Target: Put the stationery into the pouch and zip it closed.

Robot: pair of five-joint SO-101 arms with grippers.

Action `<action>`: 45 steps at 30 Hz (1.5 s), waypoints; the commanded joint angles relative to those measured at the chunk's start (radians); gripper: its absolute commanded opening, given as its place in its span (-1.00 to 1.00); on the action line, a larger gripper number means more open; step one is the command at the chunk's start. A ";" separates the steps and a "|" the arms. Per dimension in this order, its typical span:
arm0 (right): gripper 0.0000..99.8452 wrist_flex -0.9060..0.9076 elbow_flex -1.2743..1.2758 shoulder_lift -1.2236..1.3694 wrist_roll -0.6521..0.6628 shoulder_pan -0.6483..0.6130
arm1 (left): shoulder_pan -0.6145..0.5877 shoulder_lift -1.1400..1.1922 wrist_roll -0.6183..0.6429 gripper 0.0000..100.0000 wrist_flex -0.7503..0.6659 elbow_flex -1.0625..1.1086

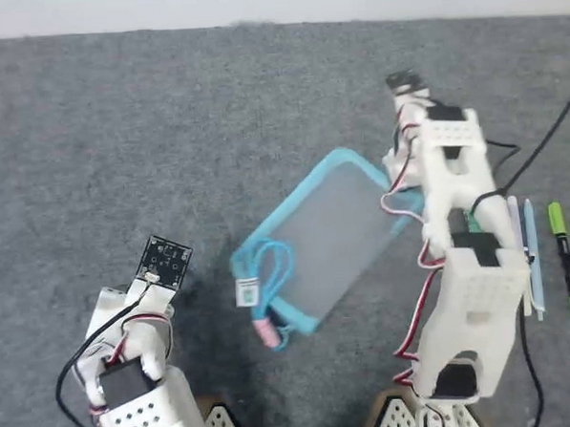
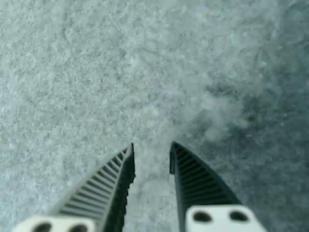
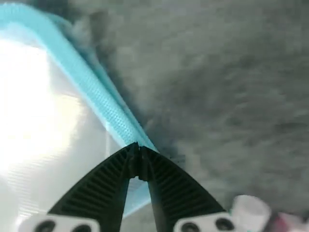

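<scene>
A clear pouch (image 1: 334,235) with a light blue rim lies flat at the middle of the grey carpet. A blue cord (image 1: 273,267) with a pink end is coiled at its near-left corner. A white pen (image 1: 516,222), a light blue pen (image 1: 533,258) and a green marker (image 1: 565,261) lie side by side at the right. My right gripper (image 3: 139,162) is shut on the blue rim of the pouch (image 3: 104,104) at its right side. My left gripper (image 2: 151,147) hangs open over bare carpet, left of the pouch, holding nothing.
The right arm (image 1: 464,261) stretches between the pens and the pouch, partly covering the white pen. The left arm (image 1: 140,374) stands at the near left. A pale wall runs along the far edge of the grey carpet (image 1: 166,134).
</scene>
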 commanded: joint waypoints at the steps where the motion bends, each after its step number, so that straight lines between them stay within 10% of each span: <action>1: -0.98 0.005 -0.117 0.007 0.014 0.087 | -0.002 -0.025 0.018 -0.78 -0.035 -0.008; 14: -0.98 0.222 -0.057 -0.228 -0.089 0.054 | -0.002 -0.025 0.018 -0.78 -0.035 -0.008; 27: -0.99 -0.018 0.974 -1.023 0.041 -0.001 | -0.002 -0.025 0.018 -0.78 -0.035 -0.008; 45: -0.99 -0.148 0.706 -0.562 0.048 -0.002 | -0.002 -0.025 0.018 -0.78 -0.015 -0.008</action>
